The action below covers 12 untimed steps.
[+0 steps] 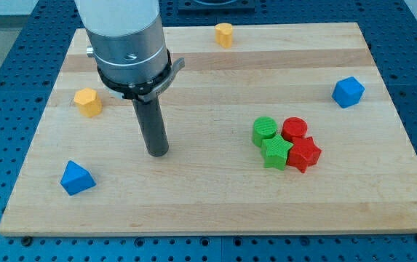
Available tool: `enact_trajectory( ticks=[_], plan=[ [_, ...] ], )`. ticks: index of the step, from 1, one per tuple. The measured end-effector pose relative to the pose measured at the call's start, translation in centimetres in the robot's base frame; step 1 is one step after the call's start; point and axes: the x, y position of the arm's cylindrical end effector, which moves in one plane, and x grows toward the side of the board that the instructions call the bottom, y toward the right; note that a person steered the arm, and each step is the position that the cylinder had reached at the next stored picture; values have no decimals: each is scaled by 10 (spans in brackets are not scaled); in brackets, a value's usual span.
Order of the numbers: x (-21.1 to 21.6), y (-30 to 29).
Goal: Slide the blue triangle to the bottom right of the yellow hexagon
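Setting: pale wooden board [215, 211] lay on a blue perforated bench, seen from the board's near edge.
Tip position: my tip [158, 153] rested on the board left of centre — touching no block, with open wood all round it.
Tip state: the arm carried a plain dark rod and no hand, so nothing was spread, pressed together or pinching; the rod stood nearly upright under a grey cylindrical housing.
Key relation: the blue triangle [76, 178] lay to the view's left of my tip and a little lower, near the board's bottom-left corner, well apart from the rod.
Goal marker: the yellow hexagon [88, 102] sat above the triangle, near the left edge and just left of the arm's housing.
Judgement: the spot to the hexagon's bottom right looked to lie close to where my tip stood, so the tip would likely need to pass round to the triangle's lower-left side and push it up and rightward.
Other yellow block: a second yellow piece [224, 34] sat at the top edge; its shape was hard to make out.
Bystanders: a blue cube [348, 92] sat far right — a cluster of green cylinder [265, 130], red cylinder [294, 129], green star [275, 153] and red star [304, 153] sat right of centre, all clear of the likely path.
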Motion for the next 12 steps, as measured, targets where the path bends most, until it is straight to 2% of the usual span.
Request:
enact_trajectory(
  ticks=[1,3,4,5,7,9,10,12],
  plan=[
    [17,1],
    [85,0],
    [98,-37],
    [98,-81],
    [73,-99],
    [61,-157],
    [50,-164],
    [46,-128]
  ],
)
